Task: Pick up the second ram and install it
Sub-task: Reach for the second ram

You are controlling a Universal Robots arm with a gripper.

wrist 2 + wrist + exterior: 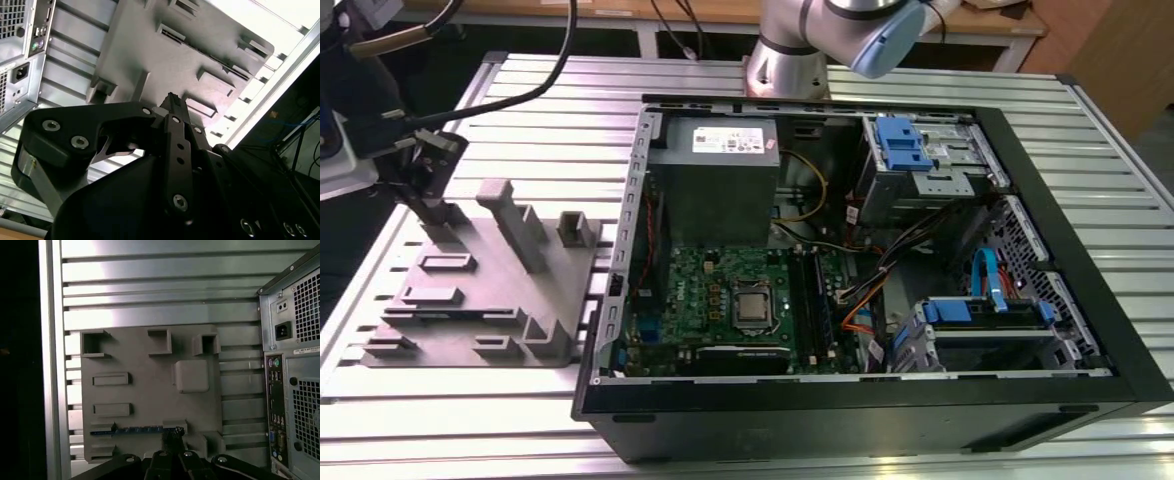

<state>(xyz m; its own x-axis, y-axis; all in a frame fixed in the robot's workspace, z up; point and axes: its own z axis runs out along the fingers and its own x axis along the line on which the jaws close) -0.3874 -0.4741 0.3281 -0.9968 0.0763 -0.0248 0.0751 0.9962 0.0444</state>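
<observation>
The second ram, a thin dark blue stick, stands on edge in a slot of the grey holder block. My gripper hangs over the end of that stick, and its fingertips look pressed together with nothing between them. They do not touch the ram. In the second wrist view the gripper points at the holder block from above. In the exterior view the gripper is over the far corner of the holder block, on that view's left, well away from the open computer case.
The case lies open, with the green motherboard, black memory sockets, grey power supply and blue drive brackets showing. Its rear panel stands close beside the holder block. A cable hangs above the slatted table.
</observation>
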